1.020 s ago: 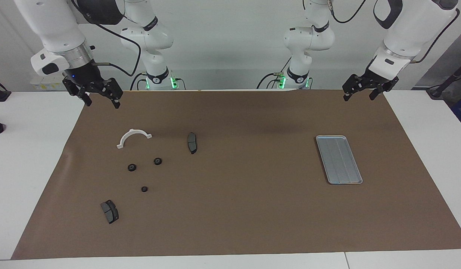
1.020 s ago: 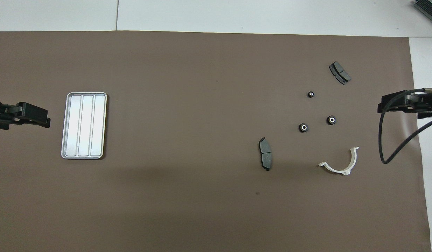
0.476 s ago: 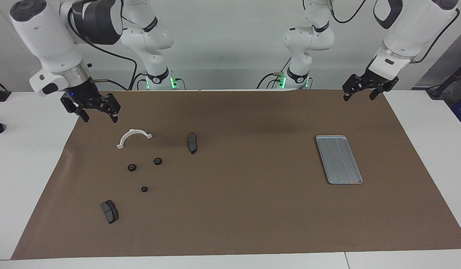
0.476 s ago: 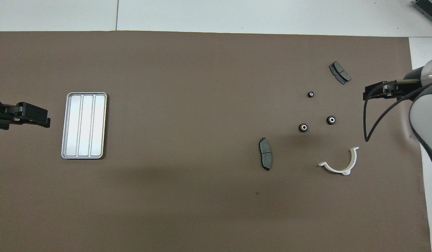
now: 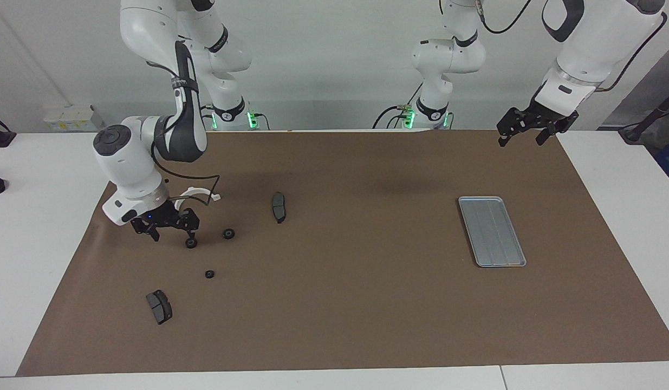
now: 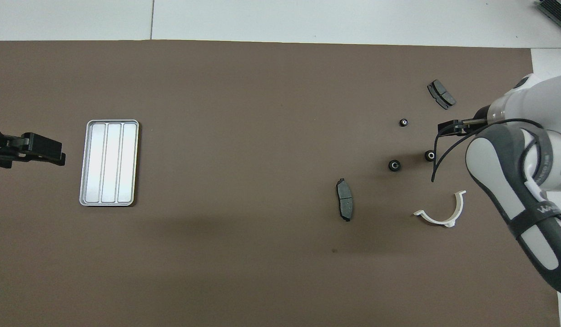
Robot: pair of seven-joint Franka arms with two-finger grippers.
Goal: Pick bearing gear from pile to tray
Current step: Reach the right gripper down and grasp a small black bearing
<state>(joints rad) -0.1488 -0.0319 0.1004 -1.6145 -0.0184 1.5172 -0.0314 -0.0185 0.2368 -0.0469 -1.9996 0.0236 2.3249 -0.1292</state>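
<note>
The right gripper (image 5: 173,234) is hanging spread and empty low over the pile, one fingertip just at a black gear (image 5: 191,243). The left gripper (image 5: 525,134) is waiting, spread, at the mat's edge. The tray (image 5: 492,231) is lying at three o'clock, the white bracket (image 5: 196,192) at the right gripper's one o'clock.

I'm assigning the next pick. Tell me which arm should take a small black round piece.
Right. The right pincer hangs open low over the pile, right by a black round piece. The left pincer waits at the mat's edge, nearer the tray, apart from the pile.
</note>
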